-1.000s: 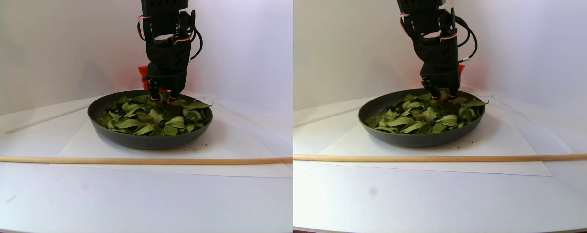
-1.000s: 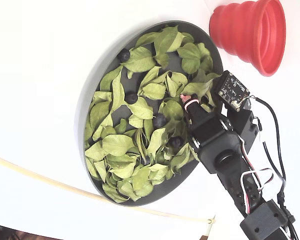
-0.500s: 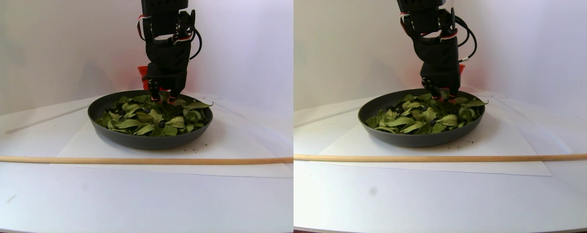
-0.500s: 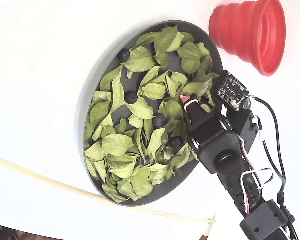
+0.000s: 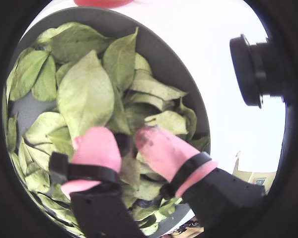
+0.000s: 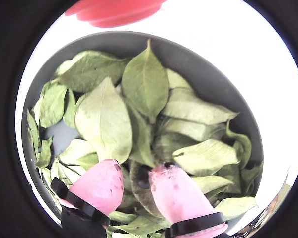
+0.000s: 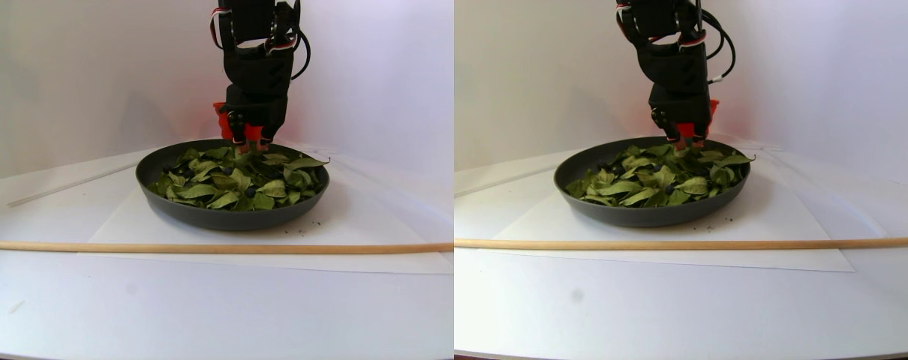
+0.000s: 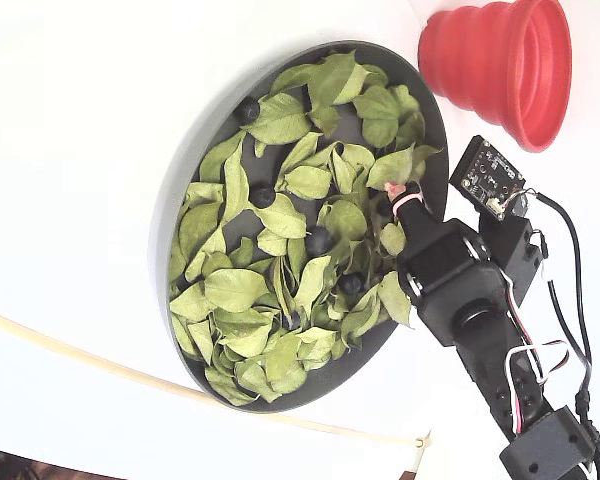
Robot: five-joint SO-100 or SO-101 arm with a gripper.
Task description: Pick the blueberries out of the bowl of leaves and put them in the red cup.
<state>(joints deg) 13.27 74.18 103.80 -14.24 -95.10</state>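
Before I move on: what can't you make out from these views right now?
- What the end effector pinches: a dark object sits between the pink fingertips; berry or leaf shadow unclear.
- Inside of the red cup: only partly visible in the fixed view.
- Berries under the leaves: hidden.

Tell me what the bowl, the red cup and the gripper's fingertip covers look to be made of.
The bowl: dark grey with a smooth matte rim, probably coated metal or plastic. The red cup: stepped, ribbed walls suggest soft silicone. Fingertip covers: pink, dull and slightly smudged, likely rubbery sleeves.
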